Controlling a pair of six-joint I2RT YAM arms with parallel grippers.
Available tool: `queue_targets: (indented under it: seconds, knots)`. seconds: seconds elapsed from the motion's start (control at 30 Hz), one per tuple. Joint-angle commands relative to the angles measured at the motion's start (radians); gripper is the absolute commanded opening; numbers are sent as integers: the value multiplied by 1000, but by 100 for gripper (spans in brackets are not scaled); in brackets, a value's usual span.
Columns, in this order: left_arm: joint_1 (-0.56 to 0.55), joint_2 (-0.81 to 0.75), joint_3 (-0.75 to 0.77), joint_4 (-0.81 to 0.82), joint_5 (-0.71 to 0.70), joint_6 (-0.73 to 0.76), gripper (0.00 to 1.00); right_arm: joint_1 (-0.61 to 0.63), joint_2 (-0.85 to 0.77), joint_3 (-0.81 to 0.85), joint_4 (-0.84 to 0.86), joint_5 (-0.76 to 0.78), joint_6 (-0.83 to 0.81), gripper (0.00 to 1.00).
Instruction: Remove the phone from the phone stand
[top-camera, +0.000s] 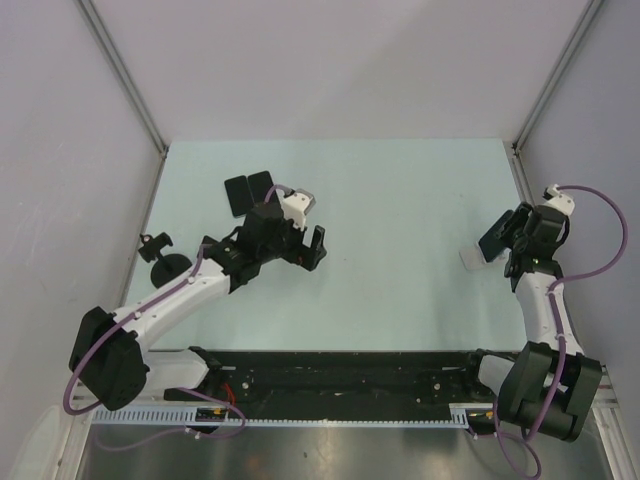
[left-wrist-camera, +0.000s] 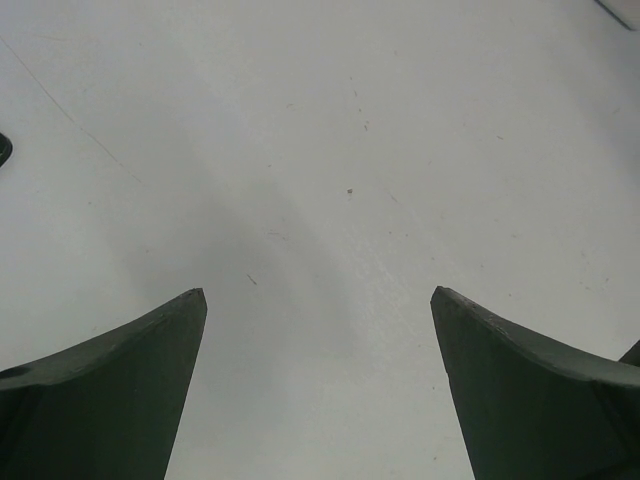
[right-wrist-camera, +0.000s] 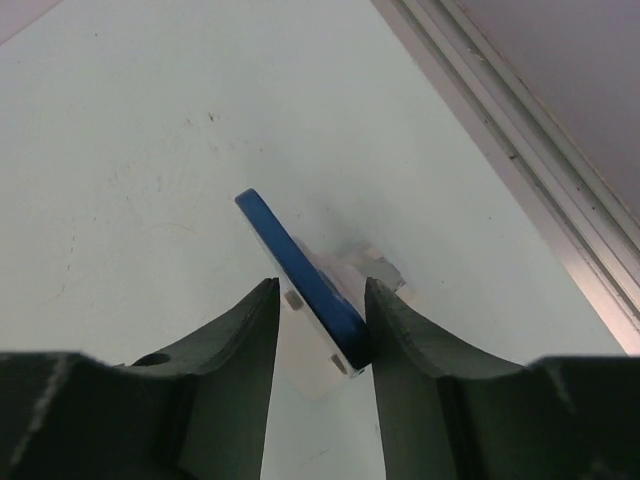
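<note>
The phone, seen edge-on as a blue slab, leans tilted in the small clear-white phone stand near the table's right edge. In the top view the phone is dark and the stand pokes out to its left. My right gripper straddles the phone's lower end. Its right finger touches the phone's bottom corner and its left finger is still clear of the other face. The phone still rests in the stand. My left gripper is open and empty over bare table; it also shows in the top view.
Two black flat pads lie behind the left arm. A black round-based holder stands at the left edge. An aluminium frame rail runs close by on the right of the stand.
</note>
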Motion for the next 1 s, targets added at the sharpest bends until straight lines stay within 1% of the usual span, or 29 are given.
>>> queue_targets:
  seconds: [0.0,0.03,0.1,0.13,0.2,0.23,0.33,0.53,0.6,0.73,0.77,0.83,0.97]
  knots:
    - [-24,-23,-2,42,8,27,100,-4,-14,-14,84,-39,-20,40]
    - [-25,-22,-2,44,11,24,100,-4,-20,-18,85,-36,-24,34]
    - [-28,-20,-4,47,17,18,100,-4,-37,-21,87,-31,-29,27]
    - [-30,-19,-4,47,19,16,100,-4,-37,-22,87,-30,-33,19]
    - [-30,-17,-4,52,28,15,100,5,-58,-22,87,-25,-41,13]
    - [-31,-16,-2,52,29,13,100,10,-66,-24,85,-22,-55,6]
    - [-31,-8,1,56,49,5,100,39,-103,-24,82,-1,-73,0]
    - [-31,12,24,70,89,-10,100,83,-202,-16,74,-11,-104,0]
    - [-31,18,42,69,106,-19,100,88,-226,-2,65,-42,-95,0]
    - [-40,24,71,78,109,-28,100,132,-256,25,47,-145,-47,0]
    - [-45,26,80,82,105,-28,100,164,-258,31,47,-184,-40,0]
    - [-62,29,102,92,97,-15,100,200,-255,47,45,-212,-4,0]
    - [-100,35,139,116,88,19,100,295,-215,70,50,-350,58,0]
